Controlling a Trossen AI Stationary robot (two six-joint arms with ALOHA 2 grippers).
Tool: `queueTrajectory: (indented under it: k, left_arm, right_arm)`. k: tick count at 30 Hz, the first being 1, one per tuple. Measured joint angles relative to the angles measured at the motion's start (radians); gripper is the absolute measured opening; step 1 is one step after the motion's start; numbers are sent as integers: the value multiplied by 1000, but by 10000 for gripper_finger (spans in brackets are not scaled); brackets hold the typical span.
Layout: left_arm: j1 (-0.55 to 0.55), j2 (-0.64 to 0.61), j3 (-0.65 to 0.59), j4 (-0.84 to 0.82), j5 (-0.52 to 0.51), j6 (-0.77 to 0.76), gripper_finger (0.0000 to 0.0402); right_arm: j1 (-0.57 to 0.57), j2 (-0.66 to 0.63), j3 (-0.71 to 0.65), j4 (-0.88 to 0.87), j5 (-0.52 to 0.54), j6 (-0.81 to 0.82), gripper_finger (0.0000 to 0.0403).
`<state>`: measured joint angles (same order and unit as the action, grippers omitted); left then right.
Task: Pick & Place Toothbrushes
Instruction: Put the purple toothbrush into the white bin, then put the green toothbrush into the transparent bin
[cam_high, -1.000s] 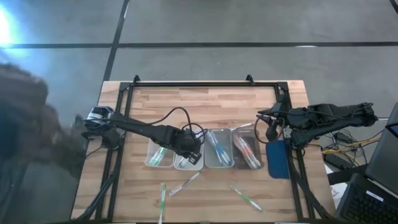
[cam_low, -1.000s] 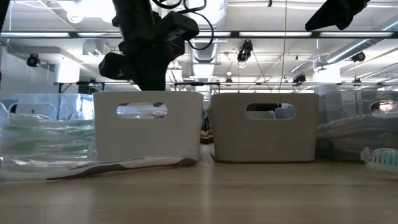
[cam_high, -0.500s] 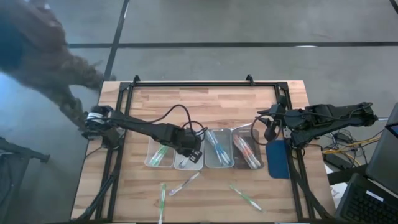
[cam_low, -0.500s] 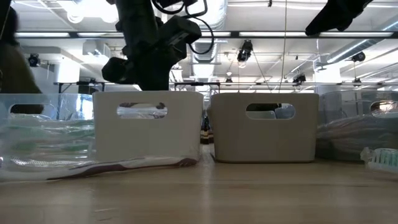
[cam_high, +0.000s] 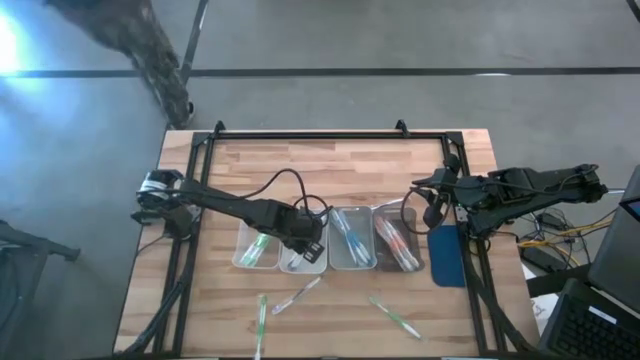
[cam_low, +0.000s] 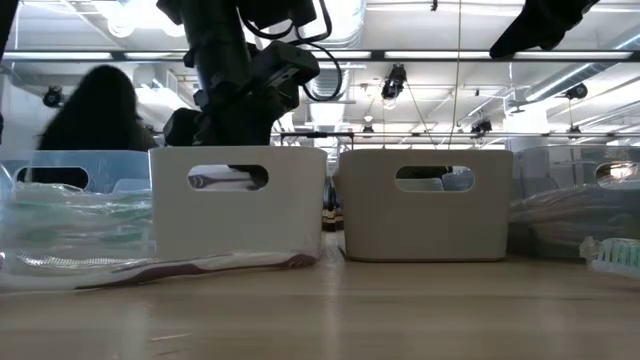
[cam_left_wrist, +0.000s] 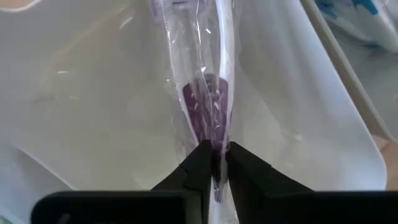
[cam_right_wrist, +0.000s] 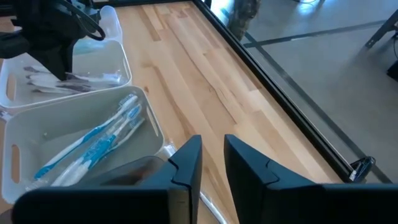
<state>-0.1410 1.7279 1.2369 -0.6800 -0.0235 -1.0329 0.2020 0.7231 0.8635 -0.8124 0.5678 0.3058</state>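
Purple-handled toothbrush (cam_left_wrist: 208, 106), wrapped, pinched between my left gripper (cam_left_wrist: 214, 163) fingertips inside the white bin (cam_left_wrist: 74, 93) below; I release low, then lift straight; right gripper (cam_right_wrist: 212, 157) spread, idle

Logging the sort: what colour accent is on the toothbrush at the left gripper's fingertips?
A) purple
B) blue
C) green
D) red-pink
A: in the left wrist view the left gripper pinches a clear-wrapped toothbrush with a purple patch, over a white tray.
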Motion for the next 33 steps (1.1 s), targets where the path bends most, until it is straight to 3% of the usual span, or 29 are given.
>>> queueTrajectory:
  k: [8, 18, 33]
  left_arm:
    - [2, 0, 0, 0, 4, 8, 101]
    - [3, -21, 26, -13, 68, 71, 178]
    - [-39, -215, 35, -107, 46, -11, 184]
  right_arm:
    - [0, -1, 0, 0, 0, 1, 52]
    - [0, -1, 0, 0, 0, -2, 82]
    - [0, -1, 0, -1, 0, -2, 131]
